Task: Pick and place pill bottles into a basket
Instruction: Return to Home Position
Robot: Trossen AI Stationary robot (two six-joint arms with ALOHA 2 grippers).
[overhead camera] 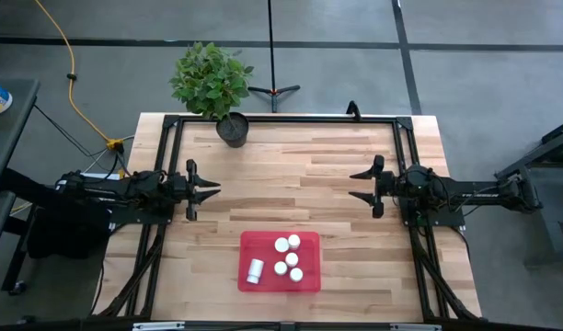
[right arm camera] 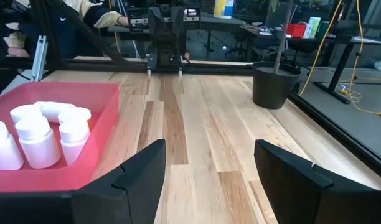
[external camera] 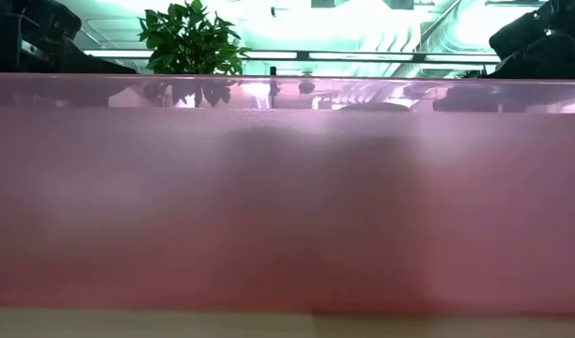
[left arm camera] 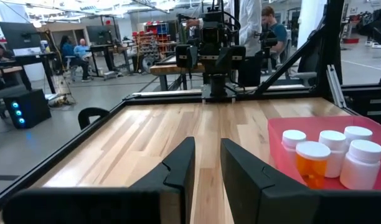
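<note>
The red basket [overhead camera: 306,279] lies on the table near its near edge, in the middle. Several pill bottles stand in it on their bases, white caps up [overhead camera: 287,244]. One white bottle [overhead camera: 254,270] lies on its side in the basket's left part. The left wrist view shows one amber bottle [left arm camera: 312,163] among white ones. My left gripper [overhead camera: 214,189] hovers at the table's left, its fingers a narrow gap apart [left arm camera: 207,162], empty. My right gripper [overhead camera: 355,185] hovers at the table's right, partly open [right arm camera: 209,168] and empty. The basket's wall [external camera: 287,207] fills the low view.
A dark round pot with a green plant [overhead camera: 232,127] stands at the table's far edge, left of the middle. A black frame [overhead camera: 281,118] runs along the table's far and side edges. People show in the room beyond, in both wrist views.
</note>
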